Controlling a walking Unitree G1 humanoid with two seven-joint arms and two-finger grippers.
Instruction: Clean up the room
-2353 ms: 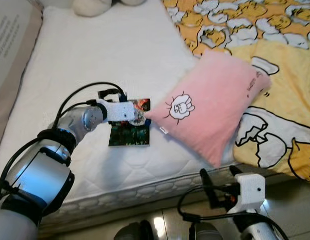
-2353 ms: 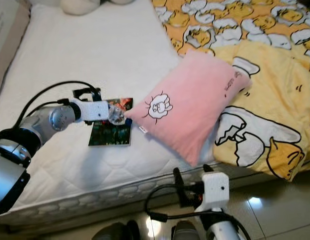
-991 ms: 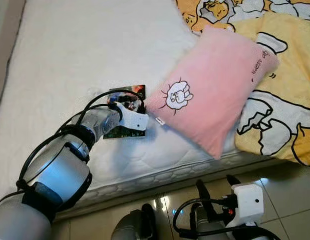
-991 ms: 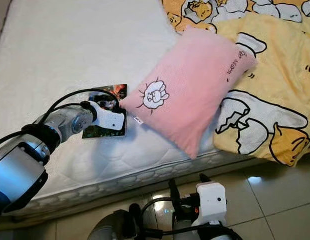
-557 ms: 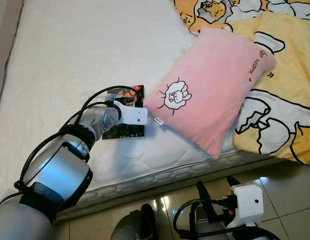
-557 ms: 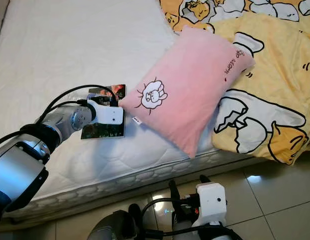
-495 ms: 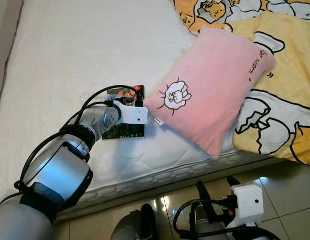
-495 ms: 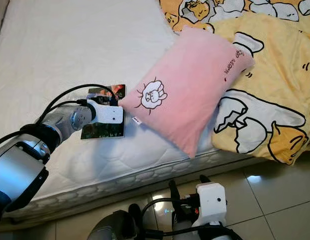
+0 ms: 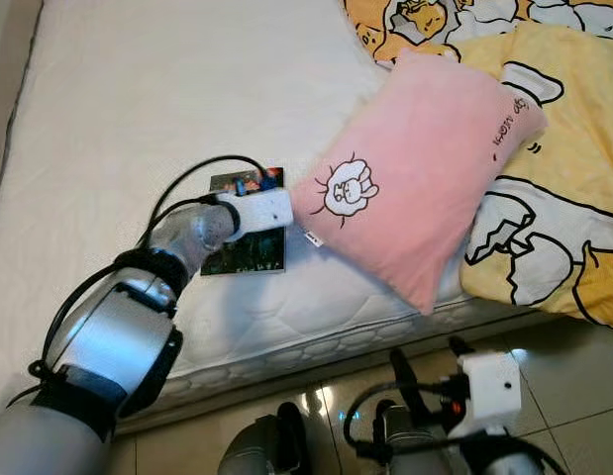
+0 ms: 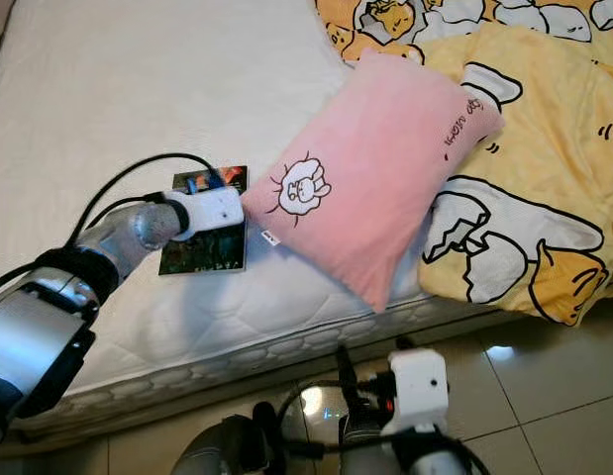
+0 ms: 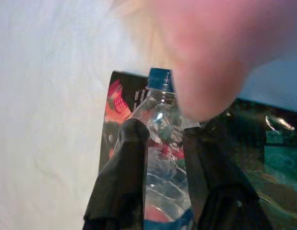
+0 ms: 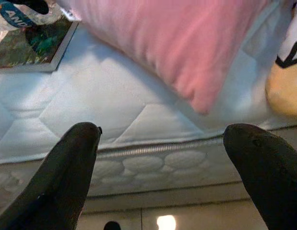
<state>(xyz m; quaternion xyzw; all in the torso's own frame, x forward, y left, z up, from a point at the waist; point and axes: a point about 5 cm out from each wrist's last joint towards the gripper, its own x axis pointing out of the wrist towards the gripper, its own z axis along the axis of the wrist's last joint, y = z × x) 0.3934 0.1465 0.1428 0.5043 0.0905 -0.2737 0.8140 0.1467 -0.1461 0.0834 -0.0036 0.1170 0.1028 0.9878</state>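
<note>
Gripping a clear bottle over the book on the bed, my left gripper pinches its body (beside the pillow) for removal; right gripper hangs spread.

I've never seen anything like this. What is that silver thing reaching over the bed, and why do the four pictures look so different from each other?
It is the arm of a humanoid robot tidying a bedroom. Two pictures come from cameras in its head, looking down at a white mattress. The other two come from cameras on its wrists, looking along the black fingers of each pincer.

On the mattress lie a pink pillow with a small cartoon figure, a yellow cartoon-print blanket and a dark book. The left pincer is over the book beside the pillow, its two fingers closed around a clear plastic bottle with a blue cap. The right pincer hangs open, low beside the bed above the tiled floor, holding nothing.
</note>
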